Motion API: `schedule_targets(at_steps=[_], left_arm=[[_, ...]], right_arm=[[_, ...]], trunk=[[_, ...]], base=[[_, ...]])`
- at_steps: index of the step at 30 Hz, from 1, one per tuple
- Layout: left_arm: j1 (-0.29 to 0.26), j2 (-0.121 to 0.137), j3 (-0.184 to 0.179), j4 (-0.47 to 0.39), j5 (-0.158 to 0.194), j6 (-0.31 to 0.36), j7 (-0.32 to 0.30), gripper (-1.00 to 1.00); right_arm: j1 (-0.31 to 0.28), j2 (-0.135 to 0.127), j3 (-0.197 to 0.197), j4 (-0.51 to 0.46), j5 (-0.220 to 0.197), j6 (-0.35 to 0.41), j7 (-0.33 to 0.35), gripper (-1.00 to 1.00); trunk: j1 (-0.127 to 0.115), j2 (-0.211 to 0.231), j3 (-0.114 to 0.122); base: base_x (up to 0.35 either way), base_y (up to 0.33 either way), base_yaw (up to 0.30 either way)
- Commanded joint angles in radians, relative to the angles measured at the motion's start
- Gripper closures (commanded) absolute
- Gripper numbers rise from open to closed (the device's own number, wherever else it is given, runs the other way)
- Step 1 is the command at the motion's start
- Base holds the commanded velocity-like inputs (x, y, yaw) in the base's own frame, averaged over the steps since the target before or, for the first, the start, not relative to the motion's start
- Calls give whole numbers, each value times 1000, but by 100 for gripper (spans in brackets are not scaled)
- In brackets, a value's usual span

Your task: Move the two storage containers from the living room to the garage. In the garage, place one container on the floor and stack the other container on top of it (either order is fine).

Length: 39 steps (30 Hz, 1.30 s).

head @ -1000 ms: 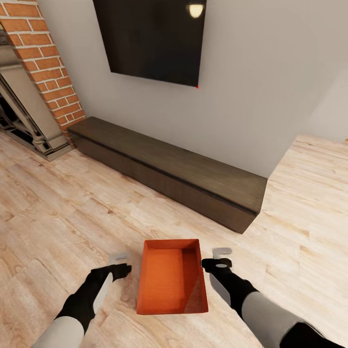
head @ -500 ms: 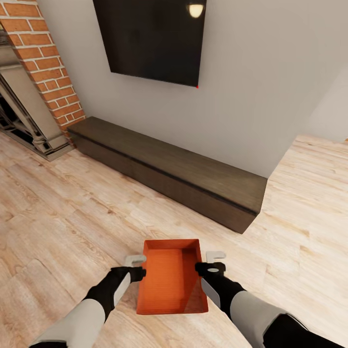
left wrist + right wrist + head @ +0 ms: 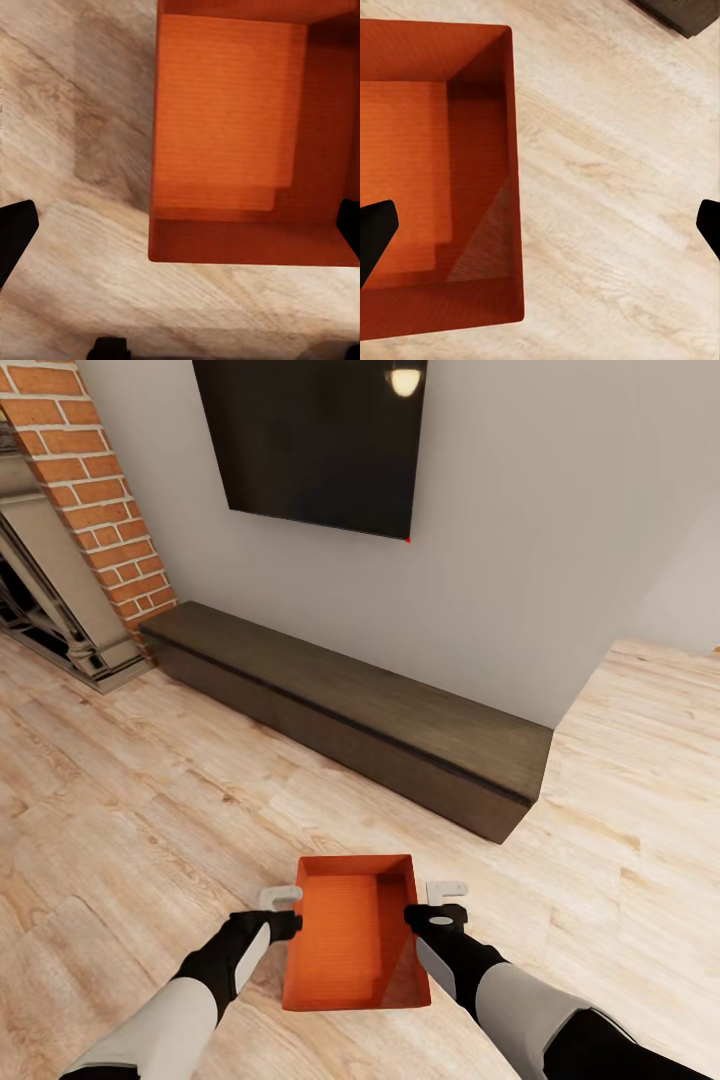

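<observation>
container: one orange-red storage container (image 3: 355, 932) sits on the light wood floor (image 3: 130, 810) of the living room, right in front of the robot, between both arms. No sign of the second one from here.

what changed: a second ago both grippers were hanging wide of the box. Half a second ago they'd closed in on its side walls, and since then basically nothing has moved. So the approach looks done and this is a pause before the squeeze or lift.

left gripper (image 3: 283, 912): right up against the left wall, fingers spread. In the left wrist view the dark fingertips (image 3: 15, 232) straddle that wall with a big gap, so it's not pinching anything.

right gripper (image 3: 440, 905): same deal at the right wall, fingers wide apart, one tip over the box interior (image 3: 435, 180) and one out over the floor.

what it means: looks set up for a two-arm lift by the walls, but nothing's gripped yet.

background: long dark cabinet (image 3: 350, 715), black TV (image 3: 315, 440), brick fireplace (image 3: 90, 490). Garage is a whole trip away.
</observation>
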Motion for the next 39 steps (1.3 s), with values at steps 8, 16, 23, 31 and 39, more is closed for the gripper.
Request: schedule_targets(at_steps=[8,16,23,31,39], left_arm=[[-7,6,2,-19,8,3,4,-100],[-8,4,3,-42,8,18,5,-100],[-8,0,4,-43,9,22,12,-100],[-8,0,4,-42,9,22,8,-100],[-8,-1,4,-45,8,18,15,-100]], right_arm=[[0,1,8,-3,-3,-3,-5,-100],[0,1,11,-4,-3,9,4,-100],[0,0,10,-5,-7,10,3,-100],[0,0,10,-5,-1,9,4,-100],[0,0,10,-5,-3,9,4,-100]], trunk=[[0,0,-1],[0,0,-1],[11,-21,-10],[42,-77,-35],[57,-105,-48]], base=[[0,0,0],[0,0,0],[0,0,0],[0,0,0],[0,0,0]])
